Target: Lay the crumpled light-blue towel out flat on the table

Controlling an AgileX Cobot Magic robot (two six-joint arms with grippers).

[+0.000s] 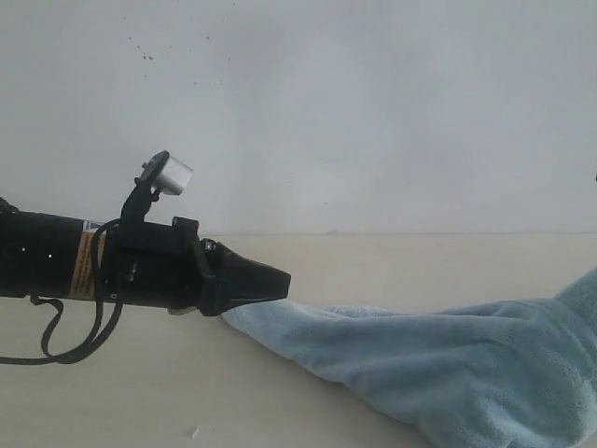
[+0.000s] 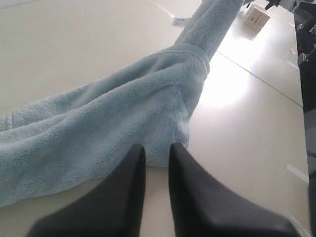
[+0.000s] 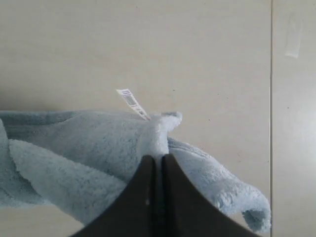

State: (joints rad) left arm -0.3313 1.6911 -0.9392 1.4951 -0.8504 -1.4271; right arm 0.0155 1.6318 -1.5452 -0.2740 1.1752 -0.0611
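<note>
The light-blue towel [image 1: 448,364] lies in a long bunched band across the table [image 1: 392,261], narrowing toward my left gripper [image 1: 280,280]. In the left wrist view the left gripper [image 2: 156,147] has its jaws a narrow gap apart, and nothing sits between the tips. My right gripper [image 3: 159,157] is shut on a pinched-up fold of the towel [image 3: 89,143] beside the corner with the white tag [image 3: 132,102]. The exterior view does not show the right gripper. From that corner the cloth runs twisted like a rope toward the left gripper.
A small cardboard box [image 2: 256,17] stands on the table beyond the towel's far end. A seam [image 3: 271,98] and tape marks [image 2: 296,173] cross the tabletop. The left arm's cable loop [image 1: 56,345] hangs low over the table. The speckled wall [image 1: 373,112] rises behind.
</note>
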